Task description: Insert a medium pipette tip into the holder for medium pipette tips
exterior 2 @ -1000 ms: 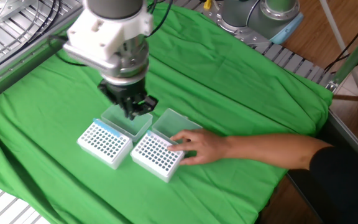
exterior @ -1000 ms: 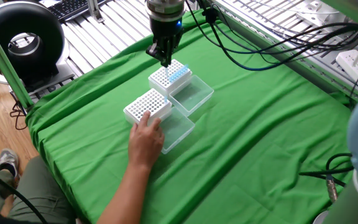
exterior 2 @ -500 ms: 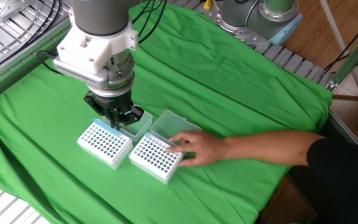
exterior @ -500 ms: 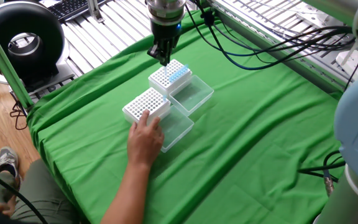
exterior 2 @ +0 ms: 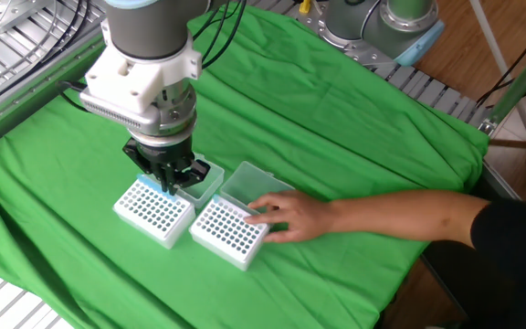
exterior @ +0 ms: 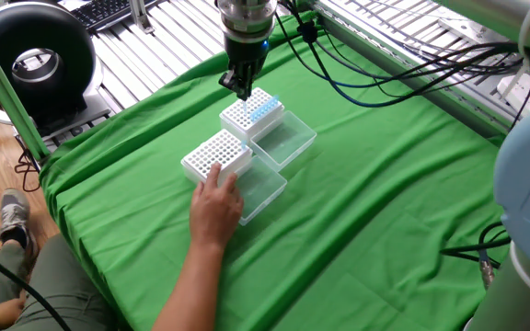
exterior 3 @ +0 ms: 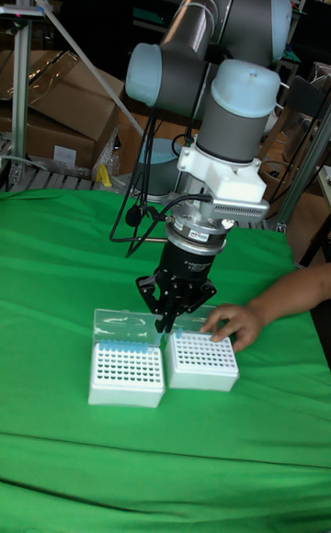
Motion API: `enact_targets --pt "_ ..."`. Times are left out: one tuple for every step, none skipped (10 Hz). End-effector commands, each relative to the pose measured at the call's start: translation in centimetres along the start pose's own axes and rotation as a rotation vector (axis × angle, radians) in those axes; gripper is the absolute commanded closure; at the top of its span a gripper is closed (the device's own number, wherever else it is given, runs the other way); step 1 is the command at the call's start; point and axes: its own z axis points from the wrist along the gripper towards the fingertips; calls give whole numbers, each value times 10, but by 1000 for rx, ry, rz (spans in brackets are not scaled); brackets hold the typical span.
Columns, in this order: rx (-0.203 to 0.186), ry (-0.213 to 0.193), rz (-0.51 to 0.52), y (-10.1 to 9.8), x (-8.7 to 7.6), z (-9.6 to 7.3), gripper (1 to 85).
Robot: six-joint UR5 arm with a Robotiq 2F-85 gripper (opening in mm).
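Two white racks with open clear lids lie side by side on the green cloth. The holder for medium pipette tips point(exterior: 249, 114) point(exterior 2: 152, 212) point(exterior 3: 126, 375) carries a row of blue tips along one edge. My gripper point(exterior: 242, 90) point(exterior 2: 167, 181) point(exterior 3: 166, 320) hangs just above that blue row with its fingers shut on a thin, clear medium pipette tip point(exterior 3: 164, 338) that points straight down. A person's hand point(exterior: 217, 204) point(exterior 2: 286, 215) point(exterior 3: 230, 320) rests on the other rack point(exterior: 217, 156) point(exterior 2: 229, 230) point(exterior 3: 200, 359).
The clear lids point(exterior: 286, 141) point(exterior 2: 249, 178) lie flat behind the racks. The person's forearm point(exterior 2: 400, 219) reaches across the cloth from the table edge. Cables point(exterior: 385, 74) trail over the far side. A black round device point(exterior: 30, 60) stands off the table corner.
My gripper has shifted sideways from over the open lid to over the blue row and has come down a little. The hand stays on the other rack.
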Motion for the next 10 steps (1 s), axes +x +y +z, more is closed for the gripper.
enact_targets --pt "-10 -15 7 1 1 6 837" --pt "-12 -17 9 2 1 7 837" --pt "-14 -17 8 2 2 7 837" --pt "-15 -19 6 2 4 8 837" --pt "-16 -21 5 3 6 10 837" --pt "-15 -24 5 2 6 11 837" --pt "-15 -24 5 2 8 12 837" --pt "-15 -28 2 2 8 13 837" --pt "-20 -32 -2 2 9 13 837" --pt "-23 -32 -6 2 10 12 827"
